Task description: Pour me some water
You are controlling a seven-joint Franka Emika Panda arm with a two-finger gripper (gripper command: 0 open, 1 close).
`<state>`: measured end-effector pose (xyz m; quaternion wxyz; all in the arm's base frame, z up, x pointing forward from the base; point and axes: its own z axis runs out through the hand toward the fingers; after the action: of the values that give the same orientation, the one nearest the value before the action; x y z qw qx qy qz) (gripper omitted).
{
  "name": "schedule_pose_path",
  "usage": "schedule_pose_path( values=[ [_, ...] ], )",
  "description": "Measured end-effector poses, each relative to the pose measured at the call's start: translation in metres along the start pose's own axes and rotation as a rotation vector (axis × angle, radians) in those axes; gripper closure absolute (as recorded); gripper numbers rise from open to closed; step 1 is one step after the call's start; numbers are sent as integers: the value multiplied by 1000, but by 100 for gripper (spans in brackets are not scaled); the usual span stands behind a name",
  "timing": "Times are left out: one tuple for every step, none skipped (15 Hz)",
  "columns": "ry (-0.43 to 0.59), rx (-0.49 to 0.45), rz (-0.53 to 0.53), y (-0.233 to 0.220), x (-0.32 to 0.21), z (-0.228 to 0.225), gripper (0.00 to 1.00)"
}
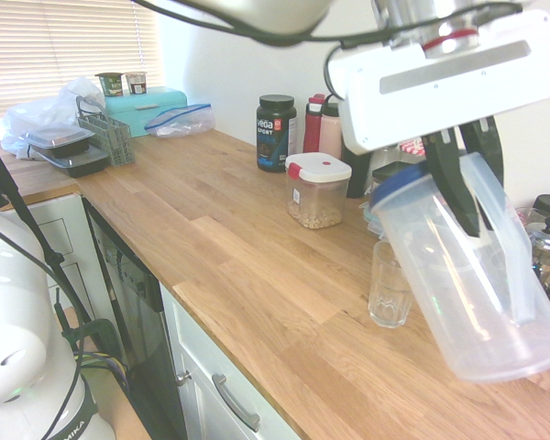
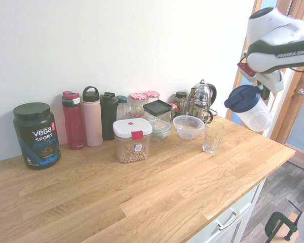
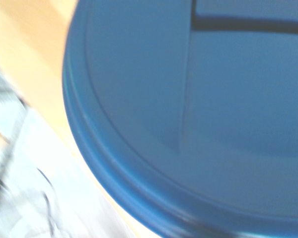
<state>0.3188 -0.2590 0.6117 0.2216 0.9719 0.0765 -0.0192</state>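
- Lid (image 3: 188,129): blue.
- Lidded box (image 2: 133,140): white top, red tab.
- Bottles: one red (image 2: 74,121), one pink (image 2: 92,119).
- Jar lids (image 2: 138,96): red-and-white check.
- Bench (image 1: 220,229): tan, wood-grained.

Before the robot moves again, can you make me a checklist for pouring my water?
1. Black two-finger gripper closed on the handle of the clear plastic pitcher with a blue lid: ok.
2. Clear drinking glass upright on the light wooden counter: ok.
3. Pitcher's lid end right above the glass: not ok, it is off to one side in the second exterior view.
4. Round blue lid on the pitcher: ok.
5. Pouring hole in the lid open: cannot tell.
6. Water inside the pitcher: cannot tell, the plastic is too cloudy.
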Motion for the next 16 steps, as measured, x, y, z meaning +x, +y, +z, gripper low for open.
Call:
schedule_pose_path(
  values=[
    [29,62,14,-4,-18,-13,100],
    [60,124,31,-11,-35,-26,100],
    [85,187,49,-21,-48,-38,100],
    [104,252,69,-35,-59,-52,100],
    [118,315,95,-51,-66,-67,100],
    [134,368,131,-70,-68,-83,100],
    [156,413,178,-90,-64,-100,100],
    [172,459,221,-112,-57,-112,100],
    [183,509,265,-138,-44,-117,100],
    [193,554,307,-164,-31,-118,100],
    [204,601,350,-191,-17,-118,100],
    [219,642,391,-218,-5,-118,100],
    [240,680,430,-244,6,-118,100],
    [267,706,461,-269,15,-117,100],
    [295,707,479,-293,22,-117,100],
    [315,685,481,-317,26,-115,100]
  ],
)
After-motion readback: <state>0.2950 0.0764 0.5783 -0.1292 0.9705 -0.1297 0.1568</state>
